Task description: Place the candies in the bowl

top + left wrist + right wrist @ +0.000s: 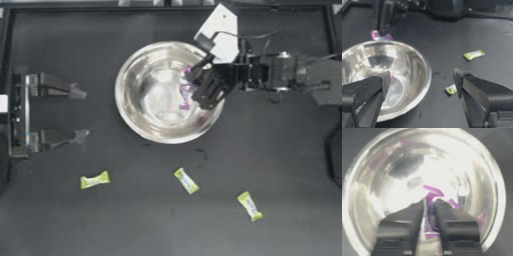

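Note:
The silver bowl [143, 70] stands at the table's middle. My right gripper [192, 84] hangs over the bowl's right side, shut on a pink-purple candy [433, 192] that sticks out past its fingertips [418, 206]. The left wrist view shows that candy [378, 35] just above the bowl's far rim [413, 52]. More pink-purple [185, 99] shows inside the bowl; I cannot tell whether it is a second candy or a reflection. Three yellow-green candies [95, 180] [186, 180] [249, 206] lie on the table in front of the bowl. My left gripper [80, 114] is parked at the left, open.
A white card-like piece [222, 27] is part of the right arm. The table's dark raised edge [167, 7] runs along the back. Two of the yellow-green candies [474, 54] [451, 89] show in the left wrist view to the right of the bowl.

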